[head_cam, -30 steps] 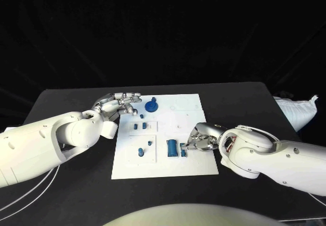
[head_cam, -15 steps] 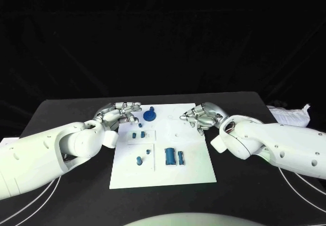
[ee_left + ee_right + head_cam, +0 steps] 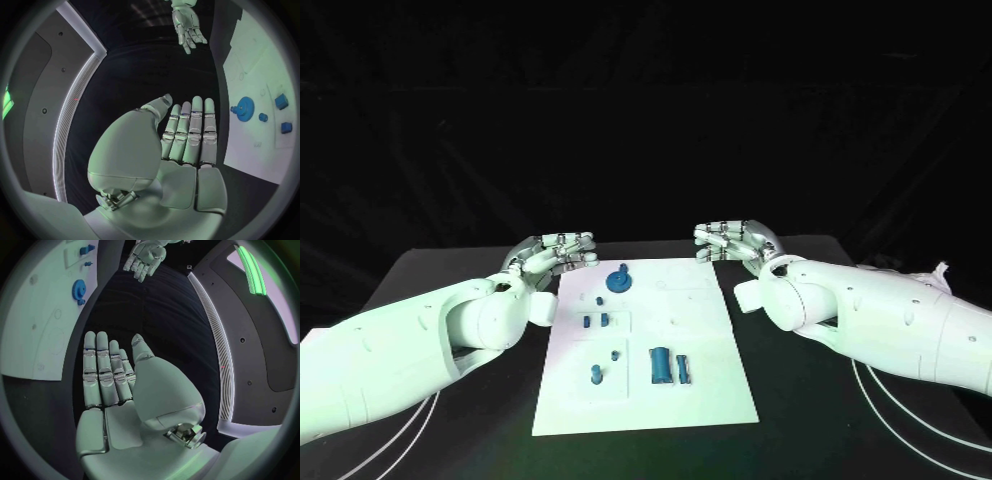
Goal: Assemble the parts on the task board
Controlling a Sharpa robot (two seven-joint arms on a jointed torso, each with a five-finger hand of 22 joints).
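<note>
Head view — task board (image 3: pixel 704 390) between robot hands (image 3: pixel 557 252)

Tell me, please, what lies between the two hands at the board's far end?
In the head view, the white task board's far end, with the blue gear near it, lies between left hand and right hand.

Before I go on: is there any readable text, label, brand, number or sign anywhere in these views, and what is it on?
None: no view shows readable text.
The task board is plain white, with faint outlines but no letters or numbers.
The blue parts, such as the blue gear, carry no markings.
The left hand and right hand show no brand or label.
</note>
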